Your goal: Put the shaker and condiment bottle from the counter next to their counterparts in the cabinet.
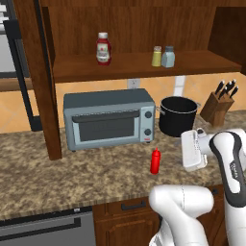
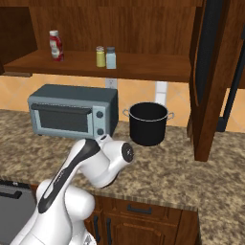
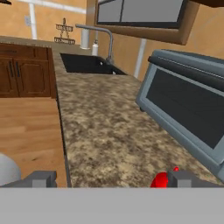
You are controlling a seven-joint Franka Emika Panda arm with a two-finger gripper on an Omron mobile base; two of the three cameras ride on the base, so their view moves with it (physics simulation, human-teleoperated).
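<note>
The slim red condiment bottle (image 1: 154, 161) stands upright on the speckled counter (image 1: 72, 173), in front of the toaster oven. My hand (image 1: 193, 150) hovers just right of it, a short gap away. In the hand view my gripper (image 3: 113, 179) is open with nothing between its fingers, and the condiment bottle (image 3: 161, 179) peeks up beside the right fingertip (image 3: 183, 178). On the cabinet shelf (image 1: 129, 67) the pale blue-grey shaker (image 1: 168, 56) stands touching-close to the right of the yellowish-green shaker (image 1: 156, 56). The ketchup bottle (image 1: 103, 48) stands further left. My arm hides the condiment bottle in the right base view.
A grey toaster oven (image 1: 109, 117) and a black pot (image 1: 178, 115) stand at the back of the counter, with a knife block (image 1: 217, 106) at the far right. The cabinet's thick side post (image 1: 43, 81) comes down to the counter on the left. A sink (image 3: 87, 63) lies further along.
</note>
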